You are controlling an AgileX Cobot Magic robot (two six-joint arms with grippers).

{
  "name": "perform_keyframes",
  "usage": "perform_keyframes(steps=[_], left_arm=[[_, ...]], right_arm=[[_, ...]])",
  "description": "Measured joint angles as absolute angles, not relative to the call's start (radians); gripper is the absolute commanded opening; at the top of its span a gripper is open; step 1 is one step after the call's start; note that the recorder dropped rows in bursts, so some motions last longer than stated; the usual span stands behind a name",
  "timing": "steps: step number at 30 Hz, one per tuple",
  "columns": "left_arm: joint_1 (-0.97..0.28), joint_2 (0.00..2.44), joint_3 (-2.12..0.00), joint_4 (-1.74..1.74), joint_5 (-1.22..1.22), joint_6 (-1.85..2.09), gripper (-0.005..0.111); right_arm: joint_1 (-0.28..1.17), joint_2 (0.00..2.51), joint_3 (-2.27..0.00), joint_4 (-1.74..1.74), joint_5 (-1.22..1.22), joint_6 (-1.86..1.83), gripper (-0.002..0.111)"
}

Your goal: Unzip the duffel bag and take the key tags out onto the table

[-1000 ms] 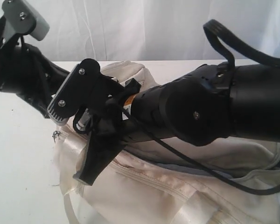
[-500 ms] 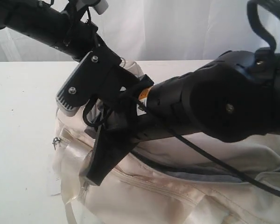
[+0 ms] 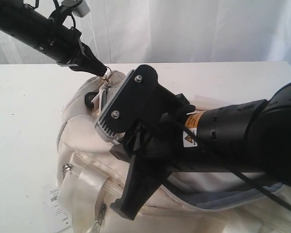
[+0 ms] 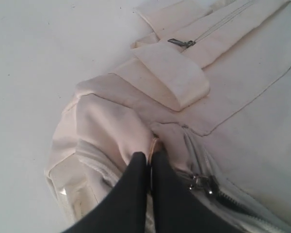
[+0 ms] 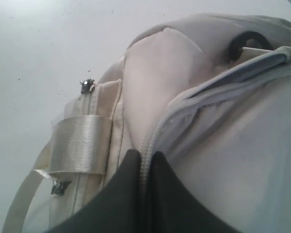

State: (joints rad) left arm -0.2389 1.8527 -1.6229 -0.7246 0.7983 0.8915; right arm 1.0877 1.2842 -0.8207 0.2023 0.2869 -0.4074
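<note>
The cream duffel bag lies on the white table. My left gripper is shut, pinching the ring of the zipper pull at the bag's far end, right beside the main zipper's slider. My right gripper reaches across the bag's front. In the right wrist view it is shut on the pale grey zipper edge of the parted top opening. A strip of grey lining shows along that opening. The key tags are out of view.
A white barcode label lies on the table by the bag's near corner. A webbing handle crosses the zipped front pocket, with small metal pulls beside it. A black ring sits on the bag's end.
My left arm has moved toward the bag's far end, with the zipper pull's ring pinched in its jaws. My right arm has shifted right and lower along the bag. Both stay shut.
</note>
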Motion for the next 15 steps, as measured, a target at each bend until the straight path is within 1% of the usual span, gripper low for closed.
perform_keyframes(steps=[2,3,7,9,11,13,15], left_arm=[[-0.236,1.853,-1.625,-0.722,0.814,0.891,0.000],[-0.236,1.853,-1.625,-0.720,0.816,0.891,0.000],[-0.224,1.853,-1.625,-0.712,0.783,0.891,0.000],[-0.219,1.853,-1.627,-0.712,0.773,0.891,0.004],[-0.216,1.851,-1.629,-0.712,0.768,0.891,0.015],[-0.216,1.841,-1.629,-0.712,0.763,0.891,0.033],[-0.215,1.826,-1.629,-0.710,0.751,0.891,0.055]], right_arm=[[1.090,1.284,-0.818,0.202,0.289,-0.408,0.014],[1.092,1.284,-0.818,0.202,0.289,-0.408,0.023],[1.104,1.272,-0.816,0.223,0.353,-0.403,0.067],[1.106,1.258,-0.816,0.227,0.376,-0.403,0.078],[1.106,1.232,-0.824,0.227,0.394,-0.403,0.078],[1.106,1.197,-0.843,0.224,0.394,-0.403,0.076],[1.106,1.162,-0.865,0.194,0.394,-0.403,0.072]])
